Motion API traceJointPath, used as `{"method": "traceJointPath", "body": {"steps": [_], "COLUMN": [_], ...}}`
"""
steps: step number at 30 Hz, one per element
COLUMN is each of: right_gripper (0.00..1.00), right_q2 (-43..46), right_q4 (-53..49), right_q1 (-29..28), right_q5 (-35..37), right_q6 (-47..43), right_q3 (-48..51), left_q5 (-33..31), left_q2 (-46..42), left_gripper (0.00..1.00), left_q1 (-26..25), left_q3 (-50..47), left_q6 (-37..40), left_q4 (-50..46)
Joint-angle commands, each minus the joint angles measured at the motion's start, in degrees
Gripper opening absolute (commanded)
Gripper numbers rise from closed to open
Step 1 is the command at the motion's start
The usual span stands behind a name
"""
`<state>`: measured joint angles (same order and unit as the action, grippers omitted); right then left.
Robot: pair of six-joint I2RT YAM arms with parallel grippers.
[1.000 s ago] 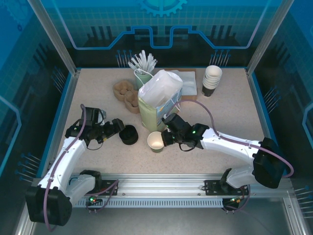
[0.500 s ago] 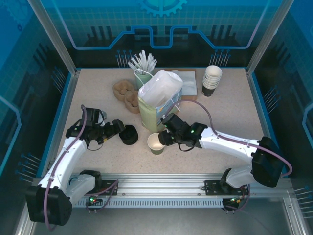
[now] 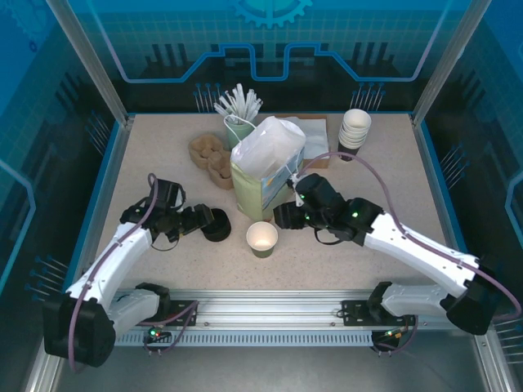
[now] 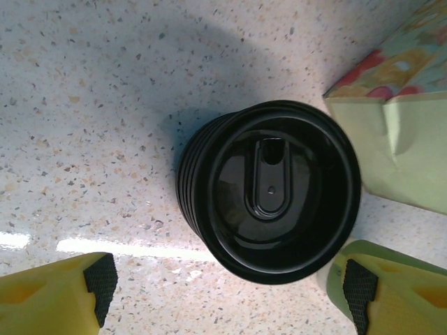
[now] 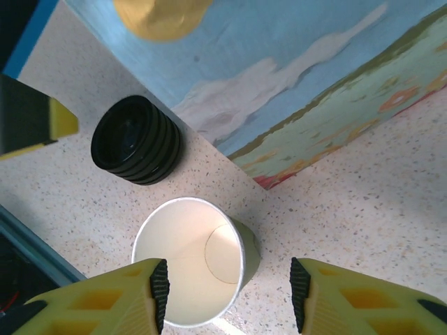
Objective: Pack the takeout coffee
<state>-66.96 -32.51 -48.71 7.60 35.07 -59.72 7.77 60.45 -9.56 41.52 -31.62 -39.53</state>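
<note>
The left gripper hovers at the stack of black lids, presumably to lift one off for the cup; in the left wrist view its jaws stand wide, one pad on each side of the stack, touching nothing and holding nothing; just right of the lids stands the takeout coffee cup, upright on the table, lidless, its pale inside showing and its green side visible from the right wrist; it is not yet packed, and it sits in front of the paper bag, close enough for a short carry; the bag stands upright with its mouth up, ready to receive it; the right gripper hangs just right of the cup, jaws roughly half open and empty; the top view shows a gap between it and the cup.
</note>
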Motion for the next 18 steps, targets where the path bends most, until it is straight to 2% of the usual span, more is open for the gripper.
{"method": "traceJointPath", "body": {"steps": [1,9,18], "right_gripper": [0.52,0.43,0.36], "right_q2": [3.79,11.10,13.65], "right_q4": [-3.94,-4.82,-5.20], "right_q1": [2.45,10.14,14.03], "right_q5": [-2.47,-7.86,-9.92], "right_q6": [-0.78,-1.06,-1.05], "right_q3": [-0.48,5.32,8.04], "left_q5": [-4.72,-9.28,-11.70], "left_q2": [2.21,9.77,15.21], "left_gripper": [0.84,0.66,0.49], "left_q1": [-2.29,-6.13,-7.61], "left_q3": [1.18,4.56,6.96], "left_q6": [-0.89,-0.73,-0.29], "left_q4": [0.34,0.58,0.48]}}
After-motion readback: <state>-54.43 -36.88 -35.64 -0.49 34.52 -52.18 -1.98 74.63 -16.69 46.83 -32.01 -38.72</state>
